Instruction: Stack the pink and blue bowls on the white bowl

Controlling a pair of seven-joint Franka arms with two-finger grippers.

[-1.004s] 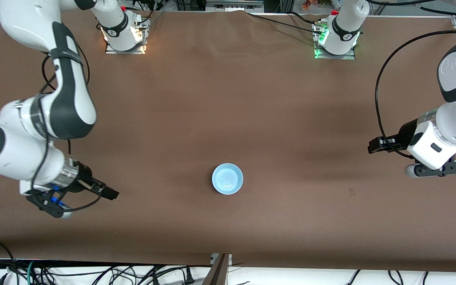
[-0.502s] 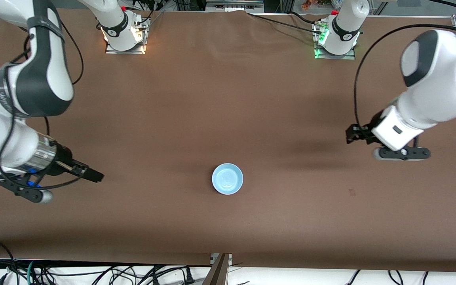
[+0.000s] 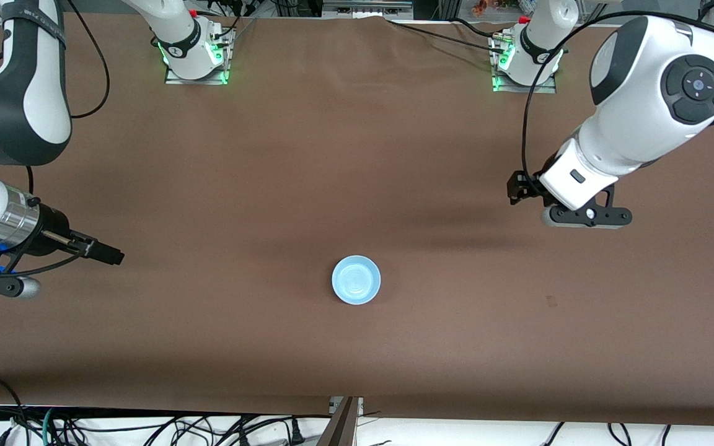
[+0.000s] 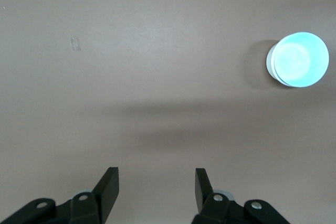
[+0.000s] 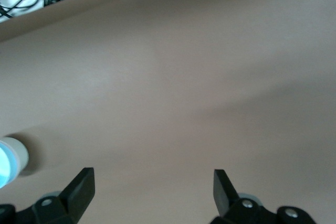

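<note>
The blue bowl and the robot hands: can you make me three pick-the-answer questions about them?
1. Where is the blue bowl?
A. on the table
B. in the left gripper
C. in the right gripper

2. What colour is the topmost bowl?
A. red
B. light blue
C. green

3. How are the left gripper's fingers?
A. shut on a bowl
C. holding a cup
B. open, holding nothing

Answers: 1 A, it sits on the brown table, apart from both arms. 2 B, only sky blue shows from above. 3 B, the left wrist view shows a wide gap with bare table between them; the right gripper is open too.
</note>
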